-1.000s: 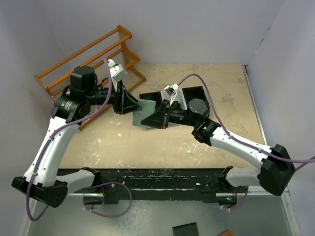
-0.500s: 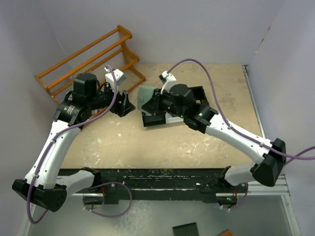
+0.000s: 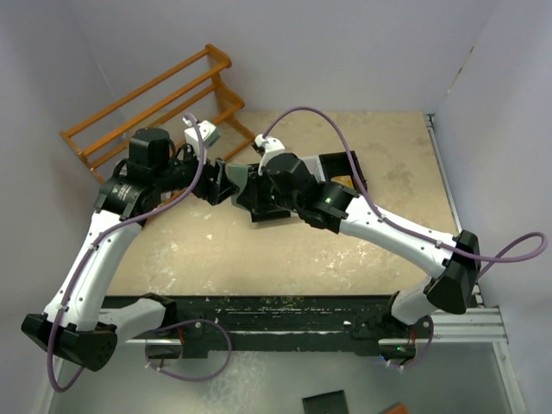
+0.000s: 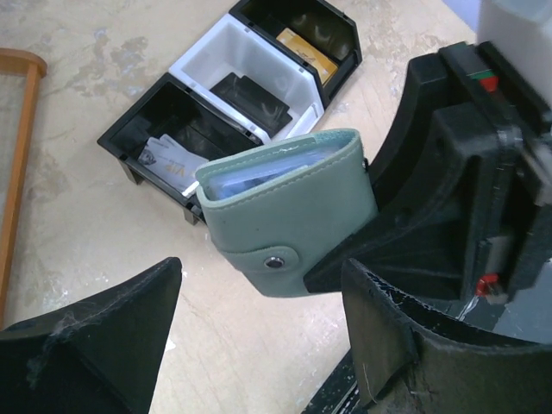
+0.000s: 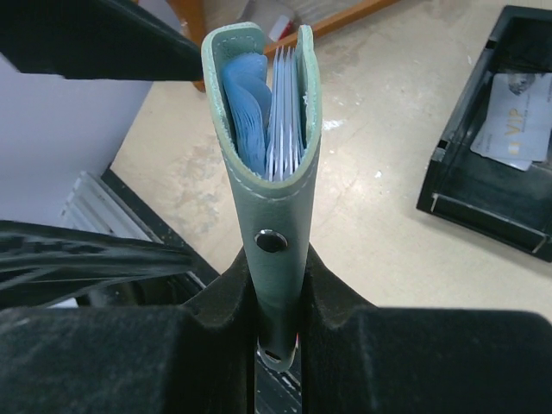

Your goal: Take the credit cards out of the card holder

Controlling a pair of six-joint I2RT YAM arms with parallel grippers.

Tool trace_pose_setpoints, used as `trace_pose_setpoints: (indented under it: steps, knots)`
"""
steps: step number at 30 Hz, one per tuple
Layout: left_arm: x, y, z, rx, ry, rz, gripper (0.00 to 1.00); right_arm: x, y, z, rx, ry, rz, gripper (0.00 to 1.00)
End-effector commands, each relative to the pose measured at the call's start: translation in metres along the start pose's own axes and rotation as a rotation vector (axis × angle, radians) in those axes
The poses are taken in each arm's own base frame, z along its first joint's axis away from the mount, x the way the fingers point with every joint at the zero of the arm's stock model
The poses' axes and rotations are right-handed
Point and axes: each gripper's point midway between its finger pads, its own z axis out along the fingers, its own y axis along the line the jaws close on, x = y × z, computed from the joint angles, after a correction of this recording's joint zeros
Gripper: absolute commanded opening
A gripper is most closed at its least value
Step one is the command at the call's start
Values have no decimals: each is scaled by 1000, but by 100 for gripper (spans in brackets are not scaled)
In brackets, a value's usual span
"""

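Card holder (image 5: 274,185) stands upright in my right gripper (image 5: 276,289), clamped low by the snap and held in the air over the table (image 4: 78,198). My left gripper (image 4: 259,304) waits just in front of it, jaws wide apart and holding nothing. The cards (image 5: 286,112) sit packed edge-on inside, pressed against the blue lining.

As I judge it, the tight stack is the main risk: my left fingers may catch several cards at once, or nip the lining instead of plastic. A pull against so low a grip could also tip the holder or drag it out of my right jaws. A grey card (image 4: 168,159) lies in the bin tray (image 4: 259,65) behind, and any card I pinch only by its corner could slip free and fall short of that tray.
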Motion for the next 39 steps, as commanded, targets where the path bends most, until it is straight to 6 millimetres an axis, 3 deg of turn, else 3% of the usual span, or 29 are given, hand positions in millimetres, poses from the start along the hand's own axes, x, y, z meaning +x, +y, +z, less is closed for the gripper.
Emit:
trace_pose_setpoints:
  steps: [1,5,9,17,24,31,35,39]
  knots:
    - [-2,-3,5,26,-11,-29,78,-41,31,-13,-71,-119,4,0]
    - [5,-3,8,35,5,-48,75,-42,41,-12,-96,-123,6,0]
    - [15,7,12,-13,32,-50,64,-44,48,-15,-115,-134,11,0]
    - [34,19,20,-48,91,-67,29,-49,55,-18,-123,-150,12,0]
    - [44,44,19,-178,128,-45,0,-52,63,-21,-148,-167,4,0]
    - [35,53,8,-254,91,-6,0,-48,53,-21,-115,-174,15,0]
    - [48,68,4,-337,129,-6,0,-38,49,-25,-104,-136,22,0]
    - [58,85,-1,-430,148,27,0,-41,52,-32,-128,-145,6,0]
